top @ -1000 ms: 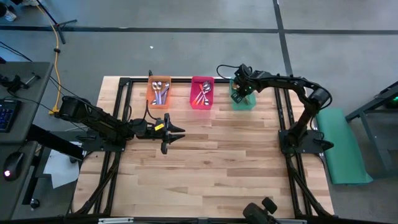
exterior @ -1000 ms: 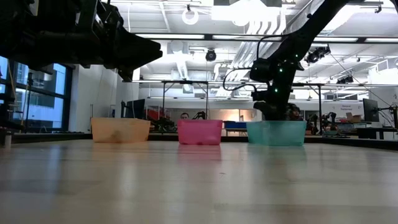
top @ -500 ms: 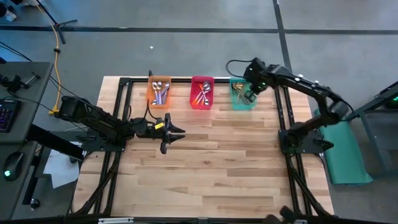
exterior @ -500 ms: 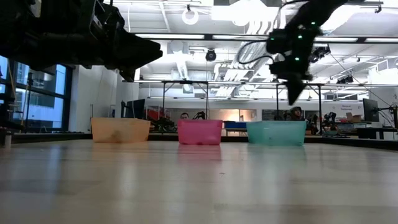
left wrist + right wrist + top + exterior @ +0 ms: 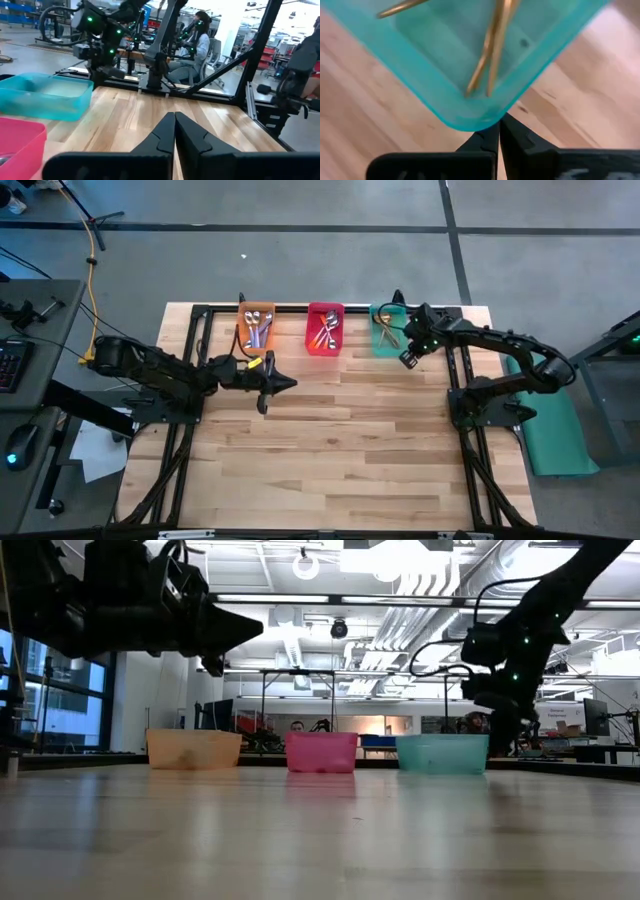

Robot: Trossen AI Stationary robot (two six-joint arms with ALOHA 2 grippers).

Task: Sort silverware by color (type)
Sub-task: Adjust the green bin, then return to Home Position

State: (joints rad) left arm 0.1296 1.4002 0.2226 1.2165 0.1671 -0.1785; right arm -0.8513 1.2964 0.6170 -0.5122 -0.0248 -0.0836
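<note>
We're seeing all spoons (image 5: 257, 328) binned, table bare; both grippers, left (image 5: 289, 384) & right (image 5: 408, 360), closed empty — looks done.

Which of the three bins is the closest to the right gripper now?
The green bin, at the right end of the row. The right gripper, shut, sits just off its corner; the pink bin and orange bin lie farther left.

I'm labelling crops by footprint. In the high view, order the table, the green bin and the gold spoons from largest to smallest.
1. Table: largest by far.
2. Green bin: about the size of the orange and pink bins beside it.
3. Gold spoons: smallest, thin slivers lying inside the green bin.
</note>
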